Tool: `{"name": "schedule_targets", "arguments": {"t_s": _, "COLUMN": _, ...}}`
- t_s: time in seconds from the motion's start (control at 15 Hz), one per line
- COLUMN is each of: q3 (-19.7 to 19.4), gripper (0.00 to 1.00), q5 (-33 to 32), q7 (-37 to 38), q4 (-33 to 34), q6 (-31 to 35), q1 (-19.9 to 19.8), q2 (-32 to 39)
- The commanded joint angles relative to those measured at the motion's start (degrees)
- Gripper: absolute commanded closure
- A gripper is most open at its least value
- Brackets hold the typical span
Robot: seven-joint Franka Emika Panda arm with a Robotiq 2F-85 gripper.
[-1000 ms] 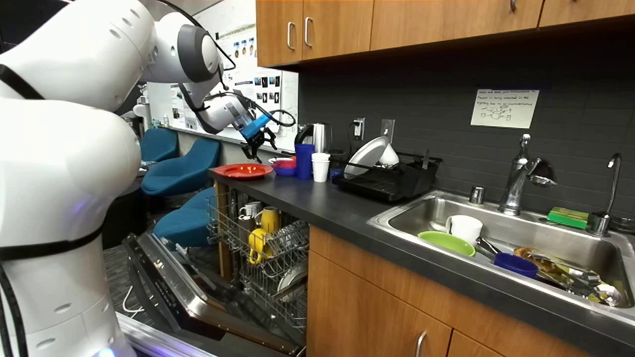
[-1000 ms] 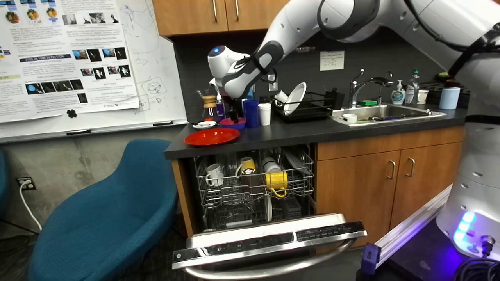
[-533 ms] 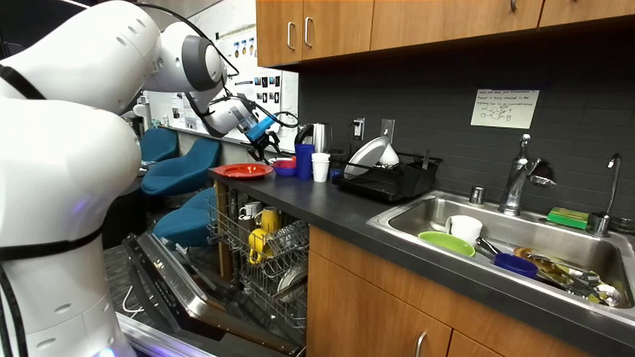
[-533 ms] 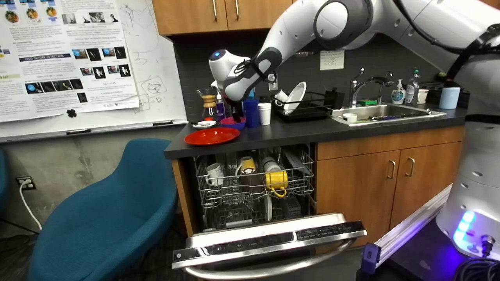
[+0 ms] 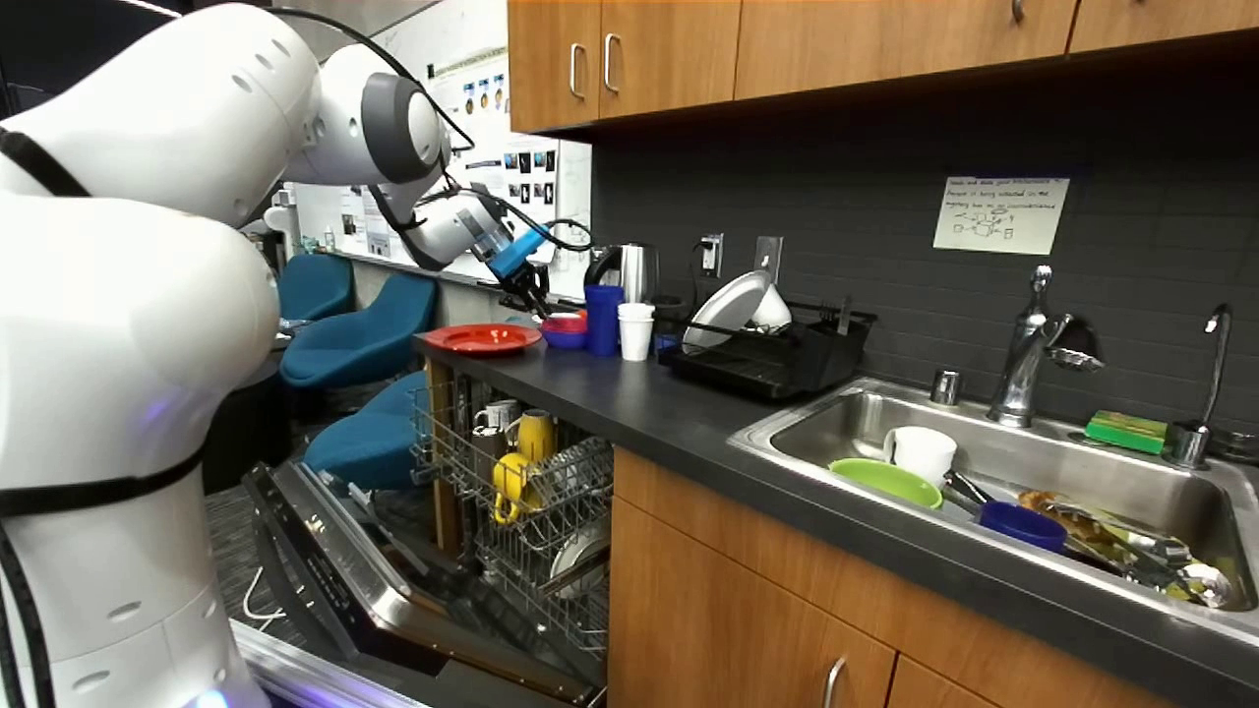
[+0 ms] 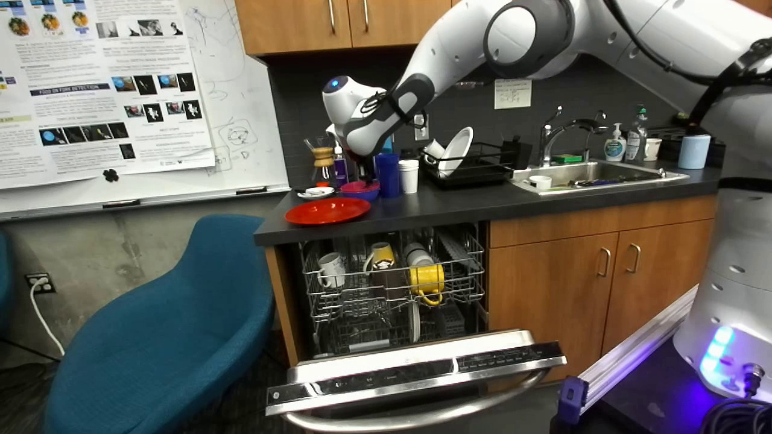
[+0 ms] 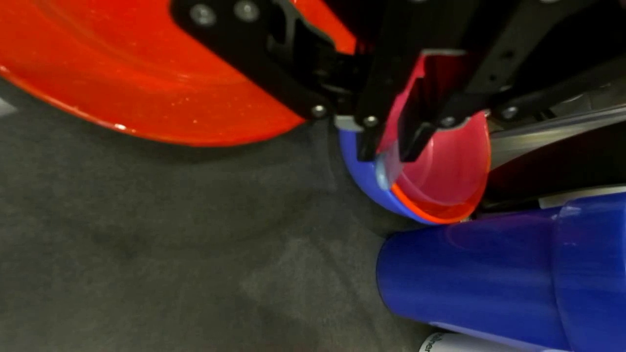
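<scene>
While I watch through the wrist view, my black two-fingered gripper (image 7: 388, 154) stands right at the rim of a glossy pink-red round bowl (image 7: 447, 166), which sits upright inside a purple-blue round bowl (image 7: 363, 173) on the dark grey countertop (image 7: 195, 234), near its end. I see the jaws only a narrow gap apart, with the pink wall running between them; whether they truly pinch it, or catch the blue one too, I cannot tell. Just beside the pair I have a tall royal-blue cup (image 7: 489, 278), with a stack of white cups (image 5: 635, 334) past it. Near the bowls, at the counter's end, lies a broad round red plate (image 6: 327, 211). Below the counter, in both exterior views, a bright yellow mug (image 6: 426, 277) sits in the open steel dishwasher (image 6: 416, 375).
</scene>
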Motion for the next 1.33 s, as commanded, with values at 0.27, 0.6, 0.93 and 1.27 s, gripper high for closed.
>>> {"name": "schedule_targets", "arguments": {"t_s": 0.27, "q3": 0.3, "gripper": 1.00, "q5": 1.0, "q7": -1.6, "q4": 3.0, "q6": -2.4, "q1": -0.4, "q2": 1.7}}
{"name": "schedule_targets", "arguments": {"t_s": 0.6, "q3": 0.4, "gripper": 0.57, "q5": 1.1, "q7": -2.1, "q4": 3.1, "q6": -2.5, "q1": -0.7, "q2": 0.8}}
{"name": "schedule_targets", "arguments": {"t_s": 0.93, "q3": 0.3, "gripper": 0.22, "q5": 1.2, "q7": -2.4, "q4": 3.4, "q6": -3.0, "q1": -1.0, "q2": 0.8}}
{"name": "schedule_targets", "arguments": {"t_s": 1.27, "q3": 0.2, "gripper": 0.00, "q5": 1.5, "q7": -2.1, "q4": 2.4, "q6": -4.0, "q1": -1.5, "q2": 0.8}}
